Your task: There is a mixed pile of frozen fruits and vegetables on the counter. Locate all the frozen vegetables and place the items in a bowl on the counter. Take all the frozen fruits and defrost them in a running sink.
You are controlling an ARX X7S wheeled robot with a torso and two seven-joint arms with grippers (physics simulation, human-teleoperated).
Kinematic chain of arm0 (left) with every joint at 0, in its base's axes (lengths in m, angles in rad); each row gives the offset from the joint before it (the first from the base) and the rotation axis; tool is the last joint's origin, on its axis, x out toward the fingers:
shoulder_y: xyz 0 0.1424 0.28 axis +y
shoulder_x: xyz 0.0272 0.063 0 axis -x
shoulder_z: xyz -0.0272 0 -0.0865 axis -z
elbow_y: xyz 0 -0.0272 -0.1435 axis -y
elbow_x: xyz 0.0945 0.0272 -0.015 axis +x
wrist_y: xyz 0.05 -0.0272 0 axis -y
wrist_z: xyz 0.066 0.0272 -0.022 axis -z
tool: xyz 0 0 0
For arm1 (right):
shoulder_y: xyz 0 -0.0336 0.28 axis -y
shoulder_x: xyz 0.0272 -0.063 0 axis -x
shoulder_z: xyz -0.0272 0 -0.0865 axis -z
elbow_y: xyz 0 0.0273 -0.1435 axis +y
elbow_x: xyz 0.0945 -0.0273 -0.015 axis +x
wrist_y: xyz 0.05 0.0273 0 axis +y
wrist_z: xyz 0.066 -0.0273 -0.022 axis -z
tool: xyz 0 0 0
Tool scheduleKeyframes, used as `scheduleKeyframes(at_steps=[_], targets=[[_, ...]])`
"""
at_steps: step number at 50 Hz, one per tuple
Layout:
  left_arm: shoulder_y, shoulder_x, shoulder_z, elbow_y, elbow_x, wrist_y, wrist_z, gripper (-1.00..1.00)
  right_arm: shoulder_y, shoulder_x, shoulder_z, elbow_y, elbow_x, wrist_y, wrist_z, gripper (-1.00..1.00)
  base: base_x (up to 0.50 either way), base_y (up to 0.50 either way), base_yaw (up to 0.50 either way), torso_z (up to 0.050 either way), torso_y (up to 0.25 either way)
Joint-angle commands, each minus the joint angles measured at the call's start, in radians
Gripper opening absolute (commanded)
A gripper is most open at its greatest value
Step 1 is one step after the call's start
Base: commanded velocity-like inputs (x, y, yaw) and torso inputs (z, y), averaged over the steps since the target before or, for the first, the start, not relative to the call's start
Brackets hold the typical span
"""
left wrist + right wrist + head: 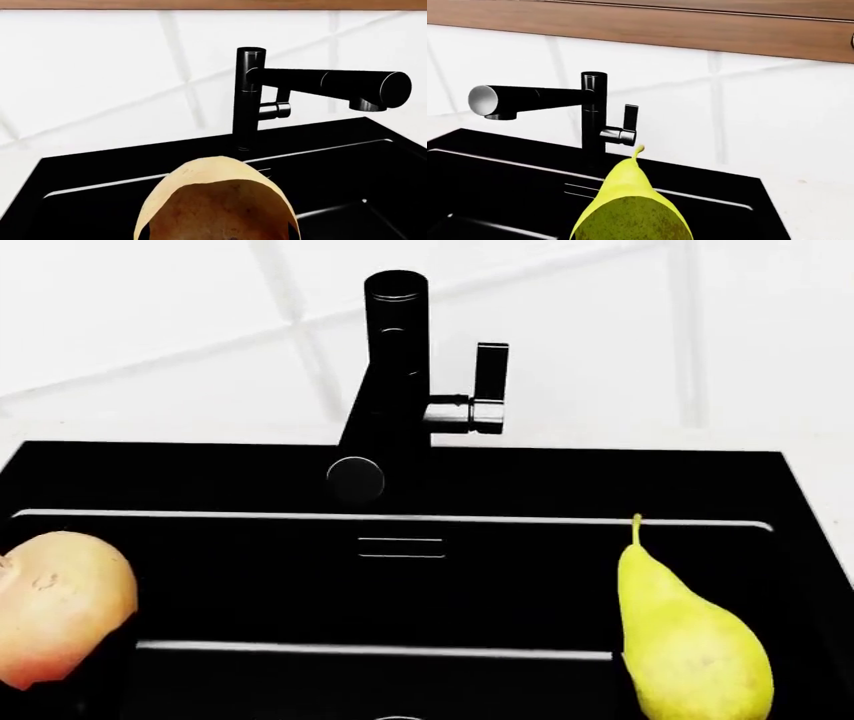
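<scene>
The tan-yellow fruit (60, 605) hangs at the left over the black sink (267, 570). It fills the near part of the left wrist view (220, 205) and hides my left gripper's fingers. The yellow pear (687, 640) stands upright, stem up, at the right over the basin. It fills the near part of the right wrist view (630, 210) and hides my right gripper's fingers. Each fruit sits where its gripper's jaws are, held off the basin. The eggplant and the bowl are out of view.
The tall black faucet (394, 370) stands at the sink's back edge, spout towards me, chrome lever (487, 390) upright. No water shows at its spout (484, 100). White tiled wall behind. White counter (820, 210) borders the sink on the right.
</scene>
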Motion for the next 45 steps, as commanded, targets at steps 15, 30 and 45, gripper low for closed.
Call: scheduleKeyframes(at_steps=[15,30,45], targets=[[0.019,0.003,-0.029,0.011,0.006,0.037,0.022,-1.0,0.537,-0.226,-0.433,0.167,-0.014,0.283,-0.142,-1.0,0.03,0.0,0.0,0.0,0.001],[-0.017,-0.011,0.001,0.01,-0.027,0.054,-0.019,-1.0,0.727,-0.434,-0.647,0.384,-0.115,0.444,-0.256,-1.0,0.03,0.0,0.0,0.001,0.0],[0.032,-0.025,-0.037,0.026,-0.015,0.065,0.014,-1.0,0.742,-0.562,-0.76,0.583,-0.282,0.404,-0.371,-1.0,0.03,0.0,0.0,0.0,0.001]])
